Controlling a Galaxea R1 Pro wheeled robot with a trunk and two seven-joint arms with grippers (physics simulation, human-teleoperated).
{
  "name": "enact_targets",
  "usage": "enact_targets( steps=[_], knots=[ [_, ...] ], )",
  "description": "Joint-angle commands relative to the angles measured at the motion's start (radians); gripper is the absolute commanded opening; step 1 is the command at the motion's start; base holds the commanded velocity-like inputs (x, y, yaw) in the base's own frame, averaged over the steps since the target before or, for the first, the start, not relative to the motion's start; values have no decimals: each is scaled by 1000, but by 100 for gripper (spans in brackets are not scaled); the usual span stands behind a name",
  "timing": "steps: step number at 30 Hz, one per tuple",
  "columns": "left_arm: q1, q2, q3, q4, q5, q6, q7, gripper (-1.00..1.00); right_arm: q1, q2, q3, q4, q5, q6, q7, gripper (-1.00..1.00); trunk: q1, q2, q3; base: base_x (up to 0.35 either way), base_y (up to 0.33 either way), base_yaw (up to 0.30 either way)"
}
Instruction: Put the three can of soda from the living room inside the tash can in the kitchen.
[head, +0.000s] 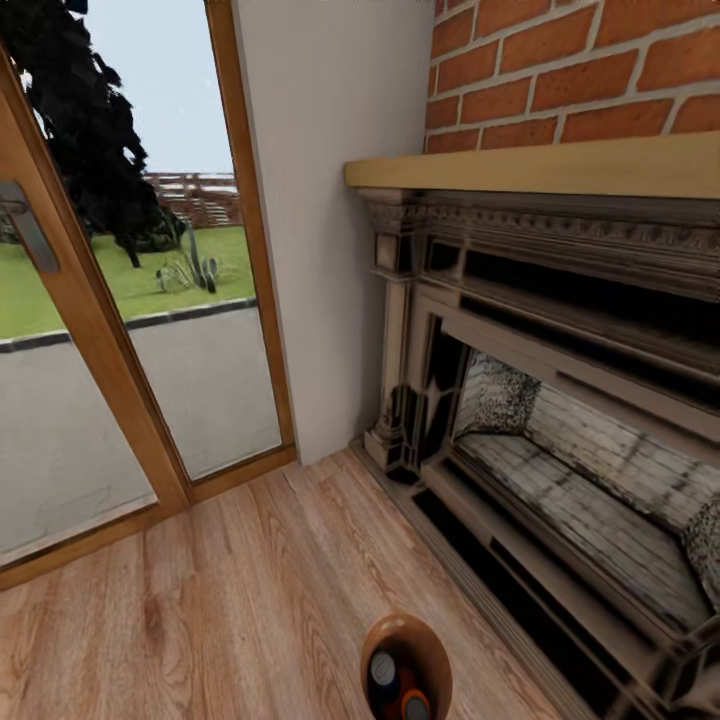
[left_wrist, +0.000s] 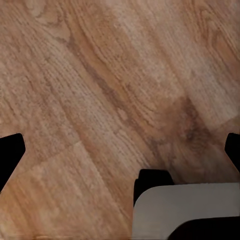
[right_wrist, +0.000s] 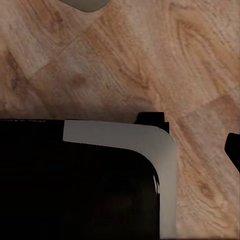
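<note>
trash can (head: 405, 640) on wood floor (head: 220, 590) beside fireplace (head: 560, 430) | holds blue soda can (head: 382, 668), orange soda can (head: 414, 707) | left jaws spread wide | right jaws: cannot tell

Left pincer (left_wrist: 120, 150) fingers spread wide; both wrists point downward.
</note>
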Motion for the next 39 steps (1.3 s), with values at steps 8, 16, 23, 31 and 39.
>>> enact_targets(
  steps=[8, 16, 23, 31, 39],
  knots=[
    [0, -1, -2, 38, -8, 89, 178, 100, -1, 0, 1, 221, 0, -179, -98, 100, -31, 56, 25, 0, 0, 0],
    [2, 2, -74, 41, -9, 155, 236, 100, -1, -1, 1, 292, 0, -228, -149, 100, -61, 112, 50, 0, 0, 0],
    [71, -17, -149, 41, -76, 150, 241, 100, -2, -9, -5, 421, 0, -357, -159, 100, -88, 161, 72, 0, 0, 0],
    [88, -29, -166, 41, -101, 151, 242, 100, -1, -28, -48, 435, 0, -387, -155, 100, -119, 217, 97, 0, 0, 0],
    [90, -30, -168, 41, -103, 151, 242, 100, 0, -92, -93, 452, -16, -400, -139, 100, -150, 273, 122, 0, 0, 0]
  ],
)
